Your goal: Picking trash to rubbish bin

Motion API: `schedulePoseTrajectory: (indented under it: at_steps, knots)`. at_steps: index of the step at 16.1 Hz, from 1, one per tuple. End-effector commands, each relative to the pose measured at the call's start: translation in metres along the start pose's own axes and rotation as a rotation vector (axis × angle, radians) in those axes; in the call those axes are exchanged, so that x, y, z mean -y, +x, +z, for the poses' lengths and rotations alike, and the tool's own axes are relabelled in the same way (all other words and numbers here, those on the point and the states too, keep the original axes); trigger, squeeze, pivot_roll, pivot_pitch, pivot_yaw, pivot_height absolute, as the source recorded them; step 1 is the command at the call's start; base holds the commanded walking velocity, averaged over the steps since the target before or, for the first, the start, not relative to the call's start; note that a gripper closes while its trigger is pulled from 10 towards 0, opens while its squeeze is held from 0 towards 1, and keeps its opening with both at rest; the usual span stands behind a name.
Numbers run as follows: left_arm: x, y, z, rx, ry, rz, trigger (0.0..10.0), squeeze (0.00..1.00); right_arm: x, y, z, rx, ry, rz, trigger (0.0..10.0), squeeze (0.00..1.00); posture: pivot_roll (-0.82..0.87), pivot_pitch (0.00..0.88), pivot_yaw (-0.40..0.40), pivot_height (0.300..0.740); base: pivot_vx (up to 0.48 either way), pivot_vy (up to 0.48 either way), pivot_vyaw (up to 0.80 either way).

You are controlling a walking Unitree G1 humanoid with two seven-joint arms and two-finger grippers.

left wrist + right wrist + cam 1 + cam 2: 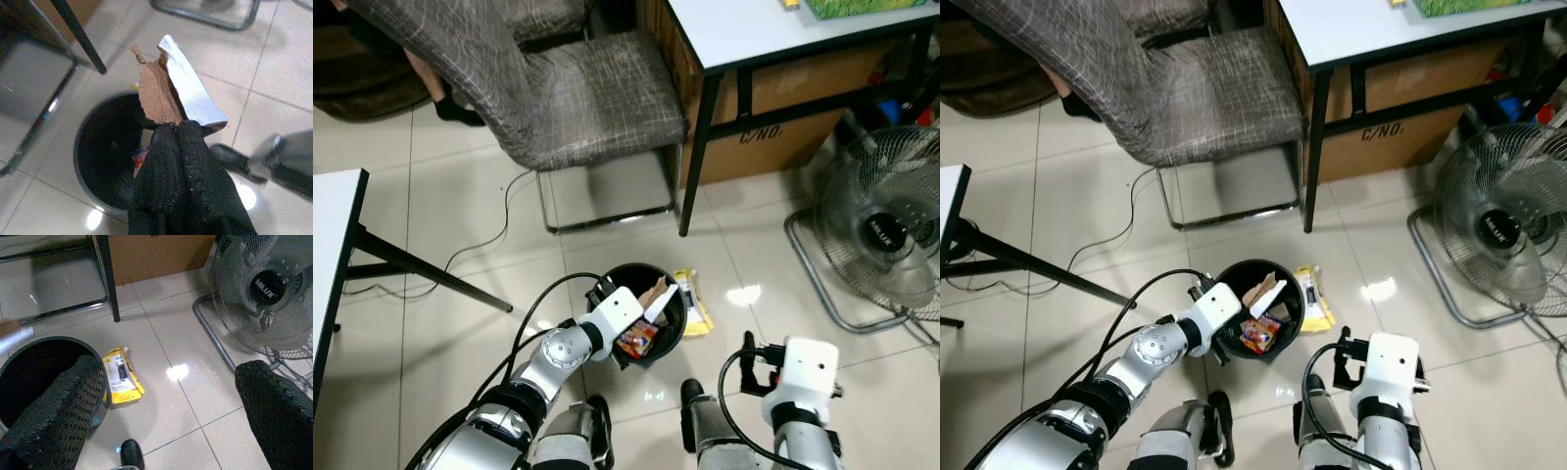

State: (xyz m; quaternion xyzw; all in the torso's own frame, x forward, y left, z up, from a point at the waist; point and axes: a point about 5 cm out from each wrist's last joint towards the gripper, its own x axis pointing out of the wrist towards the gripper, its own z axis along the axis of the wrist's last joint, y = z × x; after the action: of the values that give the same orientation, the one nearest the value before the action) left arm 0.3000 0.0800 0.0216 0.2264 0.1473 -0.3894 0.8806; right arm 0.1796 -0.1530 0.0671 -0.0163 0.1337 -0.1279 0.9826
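Left gripper (168, 128) clamped on torn brown-and-white cardboard scrap (171, 93) above round black bin (105, 152); right gripper (166, 396) fingers apart, yellow packet (120, 376) on floor beside bin.

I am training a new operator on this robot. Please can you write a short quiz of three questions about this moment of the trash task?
1. True or false: the left gripper is shut on a piece of torn cardboard above the black bin.
2. Which piece of trash lies on the floor tiles beside the bin?
A. a yellow package
B. a green bottle
C. a red can
3. Fill in: the right gripper is ____, its fingers spread wide above the floor.

Key
1. True.
2. A; it lies on the bin's side toward the fan.
3. open.
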Motion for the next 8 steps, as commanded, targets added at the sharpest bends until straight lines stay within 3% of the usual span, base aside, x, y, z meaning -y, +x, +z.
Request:
schedulePoseTrajectory:
  at_steps: [1,8]
  knots:
    - [0.009,-0.001,-0.01,-0.042,-0.001,-0.024,10.0,0.0,-0.017,-0.011,0.002,-0.027,0.065,0.01,10.0,0.0,-0.11,0.392,0.131,0.74,0.0,0.0,0.0]
    - [0.034,0.014,-0.002,-0.051,-0.029,-0.026,10.0,0.0,-0.02,-0.024,0.024,0.014,0.062,0.018,10.0,0.0,-0.19,0.424,0.106,0.74,0.0,0.0,0.0]
